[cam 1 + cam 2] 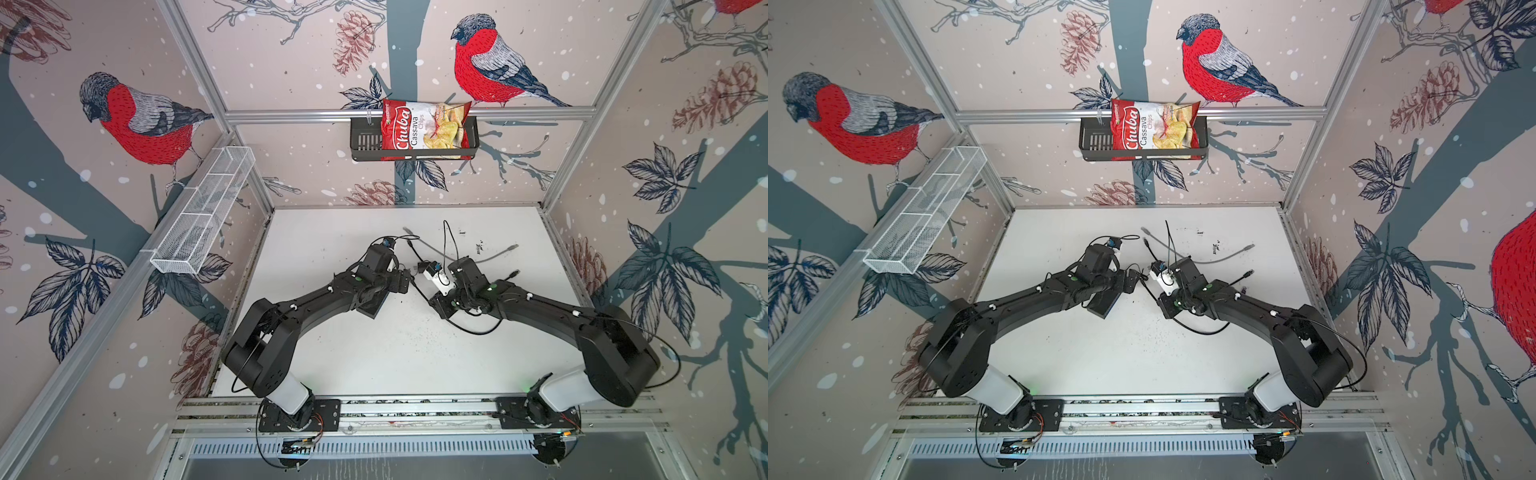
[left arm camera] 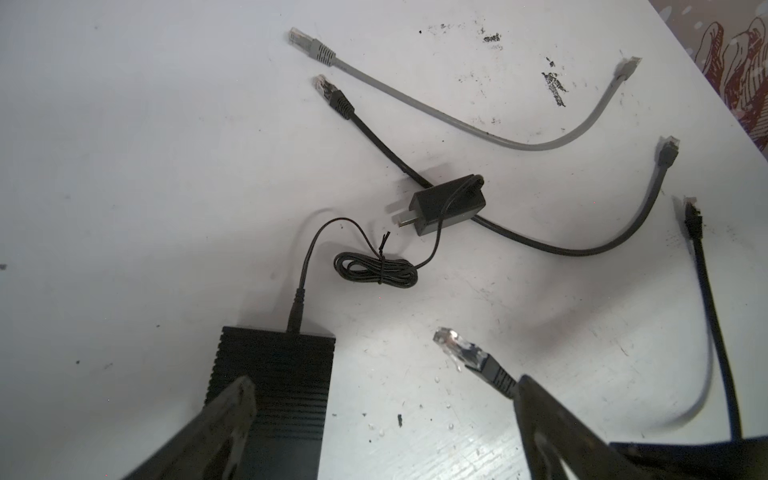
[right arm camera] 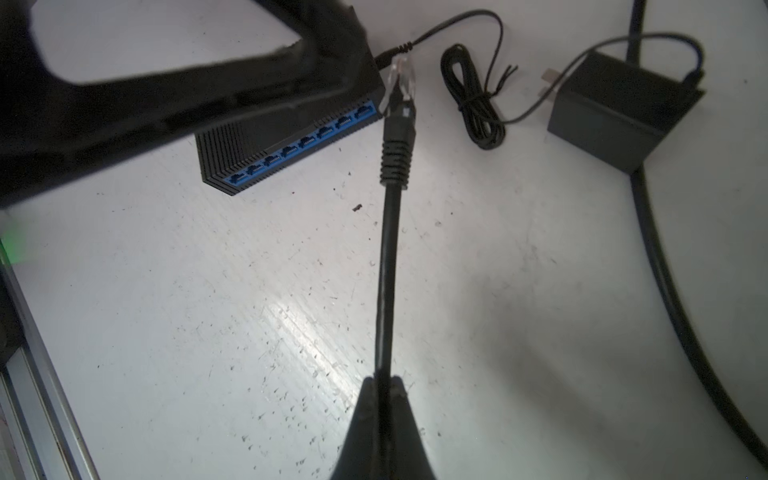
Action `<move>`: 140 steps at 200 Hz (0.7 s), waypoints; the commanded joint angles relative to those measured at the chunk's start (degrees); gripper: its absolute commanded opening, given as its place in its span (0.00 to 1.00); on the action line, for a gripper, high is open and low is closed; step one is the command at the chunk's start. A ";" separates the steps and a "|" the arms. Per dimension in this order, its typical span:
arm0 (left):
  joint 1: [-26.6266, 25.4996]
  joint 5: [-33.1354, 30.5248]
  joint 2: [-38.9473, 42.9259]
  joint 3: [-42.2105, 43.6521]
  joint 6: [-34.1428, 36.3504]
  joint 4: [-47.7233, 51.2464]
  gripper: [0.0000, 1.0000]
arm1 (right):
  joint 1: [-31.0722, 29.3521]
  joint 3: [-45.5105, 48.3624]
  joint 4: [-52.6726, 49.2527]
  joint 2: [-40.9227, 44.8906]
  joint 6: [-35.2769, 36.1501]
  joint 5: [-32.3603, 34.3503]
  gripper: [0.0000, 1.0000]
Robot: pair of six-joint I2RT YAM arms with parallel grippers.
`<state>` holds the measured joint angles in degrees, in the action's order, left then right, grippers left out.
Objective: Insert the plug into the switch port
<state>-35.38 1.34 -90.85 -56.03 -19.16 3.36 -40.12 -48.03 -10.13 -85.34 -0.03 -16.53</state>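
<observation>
Our right gripper (image 3: pixel 382 380) pinched the black cable (image 3: pixel 388 257) behind its clear plug (image 3: pixel 399 83), just beside the flat matte-black box's (image 2: pixel 274 374) eight blue ports (image 3: pixel 307 142); our left gripper (image 2: pixel 384 384) gaped wide. We counted three cables, one small black adapter (image 2: pixel 449 205).

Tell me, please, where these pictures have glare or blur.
Right wrist view: glare streaks on the table. Left wrist view: the left gripper fingers are out of focus, the plug is sharp. Both top views: the table is evenly lit.
</observation>
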 commanded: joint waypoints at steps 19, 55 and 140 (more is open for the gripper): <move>1.63 7.07 -0.29 0.10 -7.11 -2.89 0.90 | -0.29 0.00 3.79 0.21 2.19 -1.79 0.00; 2.80 14.25 -0.78 0.82 -11.11 -7.55 0.82 | -0.31 0.14 4.57 0.46 2.76 -1.69 0.00; 2.78 15.49 -3.41 0.29 -11.99 -9.63 0.66 | -0.33 0.58 5.49 1.49 2.85 -2.08 0.00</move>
<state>-32.69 16.43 -93.93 -55.40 -30.17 -3.53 -40.36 -47.55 -6.13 -84.14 1.80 -17.93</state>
